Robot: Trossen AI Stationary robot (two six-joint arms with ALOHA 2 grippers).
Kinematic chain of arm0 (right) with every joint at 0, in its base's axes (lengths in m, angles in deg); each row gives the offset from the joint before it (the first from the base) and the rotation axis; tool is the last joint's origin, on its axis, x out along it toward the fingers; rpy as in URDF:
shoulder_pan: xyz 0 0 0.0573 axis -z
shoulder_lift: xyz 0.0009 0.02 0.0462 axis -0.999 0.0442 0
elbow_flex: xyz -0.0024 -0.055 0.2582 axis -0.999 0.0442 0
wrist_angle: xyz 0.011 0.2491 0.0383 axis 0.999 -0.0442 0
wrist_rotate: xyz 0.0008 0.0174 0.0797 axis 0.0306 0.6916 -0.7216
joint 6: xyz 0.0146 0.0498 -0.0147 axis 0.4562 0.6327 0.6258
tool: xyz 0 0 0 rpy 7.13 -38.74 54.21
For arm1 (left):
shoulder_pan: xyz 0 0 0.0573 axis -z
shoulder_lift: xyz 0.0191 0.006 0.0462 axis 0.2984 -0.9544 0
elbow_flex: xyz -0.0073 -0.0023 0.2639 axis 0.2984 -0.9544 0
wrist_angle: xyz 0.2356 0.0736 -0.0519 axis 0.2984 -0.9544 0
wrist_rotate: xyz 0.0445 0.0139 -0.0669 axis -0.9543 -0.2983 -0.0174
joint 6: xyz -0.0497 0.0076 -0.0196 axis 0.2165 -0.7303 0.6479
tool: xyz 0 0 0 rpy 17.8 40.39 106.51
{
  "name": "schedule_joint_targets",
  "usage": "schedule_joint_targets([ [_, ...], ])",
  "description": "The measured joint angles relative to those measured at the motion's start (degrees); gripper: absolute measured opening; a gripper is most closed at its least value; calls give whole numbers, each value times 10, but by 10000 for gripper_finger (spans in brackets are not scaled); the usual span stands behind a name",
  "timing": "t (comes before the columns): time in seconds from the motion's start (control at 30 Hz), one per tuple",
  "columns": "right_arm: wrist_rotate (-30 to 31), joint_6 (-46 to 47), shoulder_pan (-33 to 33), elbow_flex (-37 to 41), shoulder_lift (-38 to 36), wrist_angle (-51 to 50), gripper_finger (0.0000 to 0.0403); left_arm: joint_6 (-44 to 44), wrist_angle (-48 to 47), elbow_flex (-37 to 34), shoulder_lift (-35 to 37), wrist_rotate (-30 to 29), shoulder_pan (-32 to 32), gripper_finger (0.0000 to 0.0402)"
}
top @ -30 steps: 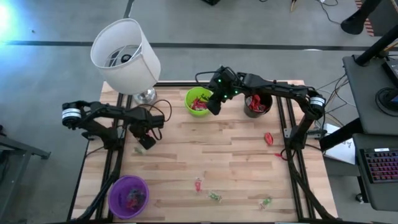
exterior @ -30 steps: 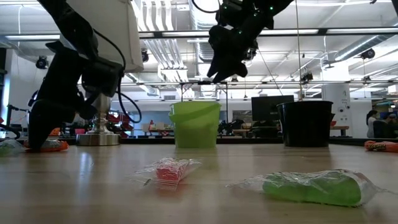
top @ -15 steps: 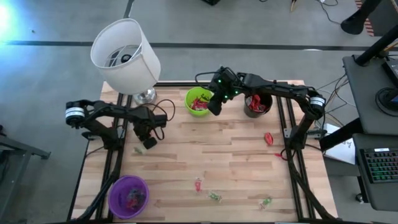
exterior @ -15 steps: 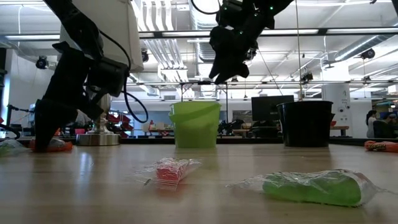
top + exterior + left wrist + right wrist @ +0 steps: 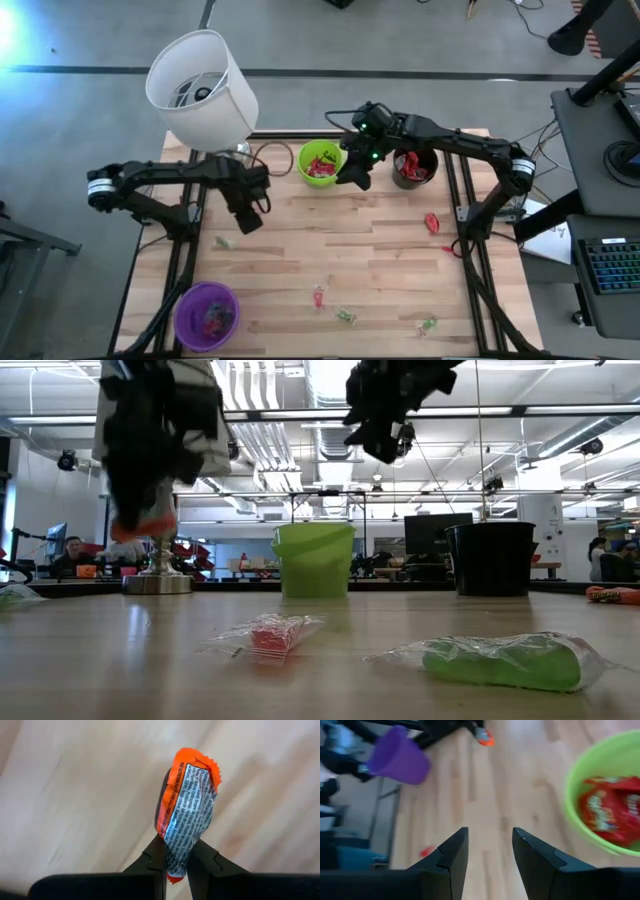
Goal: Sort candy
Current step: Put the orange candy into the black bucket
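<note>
My left gripper (image 5: 246, 216) hangs above the table's left part, shut on an orange candy packet (image 5: 187, 805) with a silver printed face, which also shows as the orange packet (image 5: 140, 525) in the low view. My right gripper (image 5: 490, 851) stands open and empty in the air beside the green cup (image 5: 320, 162), which holds red packets (image 5: 607, 815). Loose candy lies on the wood: a red piece (image 5: 432, 222), a red piece (image 5: 319, 296), a green piece (image 5: 346, 316) and a pale piece (image 5: 224, 241). My left gripper pinches the orange packet by one end (image 5: 176, 862) between its two fingers. The fingers point down from above. Most of the packet sticks out past the fingertips and hangs clear of the table.
A black cup (image 5: 412, 168) stands at the far right and a purple cup (image 5: 207, 315) at the near left corner. A white lamp (image 5: 200, 85) with a metal foot stands at the far left. Another green candy (image 5: 428, 324) lies near the front edge.
My left gripper has shut on the orange packet on the table's left side and lifted it clear, rising and shifting a little toward the right and far edges. My right gripper has drifted slightly right of the green cup and risen a little.
</note>
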Motion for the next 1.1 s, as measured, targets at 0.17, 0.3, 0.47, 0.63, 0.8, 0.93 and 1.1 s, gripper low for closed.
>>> schedule_joint_targets([
  [0.17, -28, 6, -10, 0, -19, -1, 141, -20, 2, 74, 26, 27, 5, 21],
  [0.3, -29, 18, -29, 0, -23, -1, 145, -39, 16, 127, 27, 27, 16, 21],
  [0.47, -36, 92, -50, 0, -18, -3, 144, -71, 43, 185, 14, 26, 38, 21],
  [0.63, -33, 149, -54, 0, -18, -2, 141, -103, 84, 237, -7, 27, 59, 21],
  [0.8, -33, 177, -56, 0, -16, 27, 143, -144, 131, 269, -32, 26, 69, 21],
  [0.93, -33, 174, -63, 0, -14, 77, 141, -161, 134, 287, -64, 25, 69, 21],
  [1.1, -5, 170, -81, 0, -19, 161, 142, -181, 132, 311, -106, 25, 69, 21],
])
